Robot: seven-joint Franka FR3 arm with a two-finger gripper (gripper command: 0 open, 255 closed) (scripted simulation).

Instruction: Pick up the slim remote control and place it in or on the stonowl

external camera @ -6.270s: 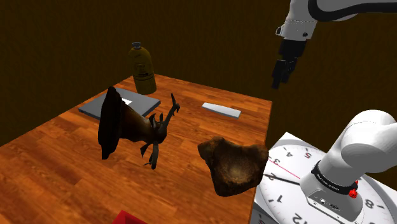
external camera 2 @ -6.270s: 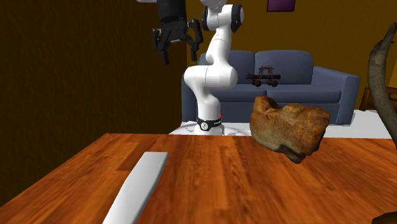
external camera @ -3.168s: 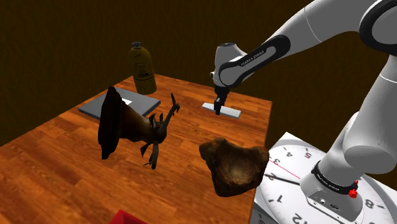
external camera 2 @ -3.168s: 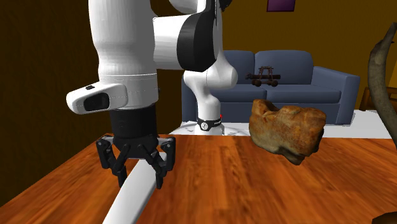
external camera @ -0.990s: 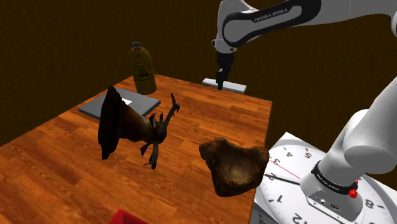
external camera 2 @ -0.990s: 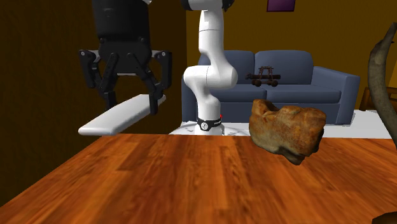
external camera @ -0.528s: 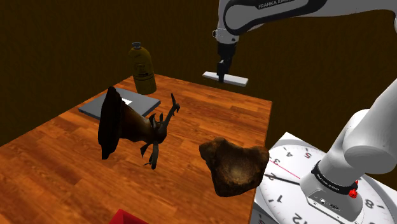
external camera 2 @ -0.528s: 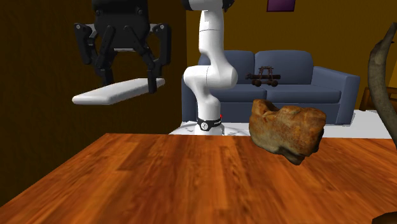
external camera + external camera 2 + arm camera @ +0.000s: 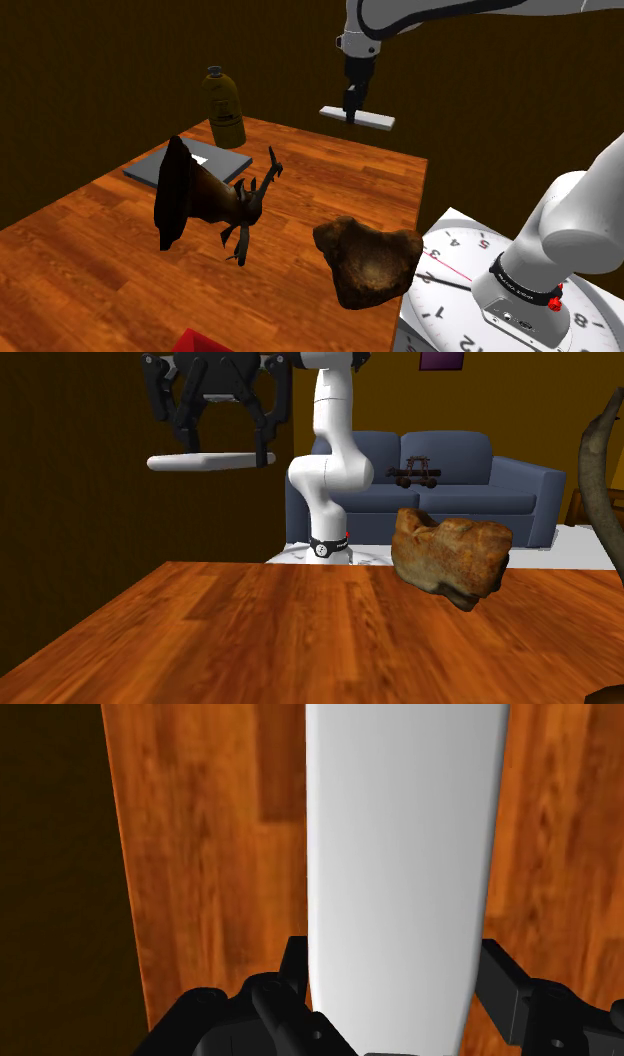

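Note:
A slim white remote control [image 9: 376, 121] hangs high above the far edge of the wooden table [image 9: 90, 265], level with it. My black gripper [image 9: 350, 112] is shut on it near its middle. In the second exterior view the remote [image 9: 200, 460] juts out from the gripper [image 9: 228, 452] toward that view's left. Seen from the wrist, the remote [image 9: 400, 854] runs straight out between the fingers [image 9: 287, 979], with the tabletop far below. The stonowl, a rough brown stone bowl [image 9: 368, 260], sits at the table edge nearest the stand, also seen as a brown lump [image 9: 452, 557].
A dark olive bottle [image 9: 224, 105] stands at the table's far corner. A flat grey slab [image 9: 190, 165] lies near it. A dark horned sculpture [image 9: 205, 200] stands mid-table. Something red [image 9: 205, 343] shows at the near edge. A blue sofa [image 9: 455, 482] stands behind the stand [image 9: 450, 290].
The gripper has risen further with the remote in it. The remote has stayed level. Nothing on the table has moved.

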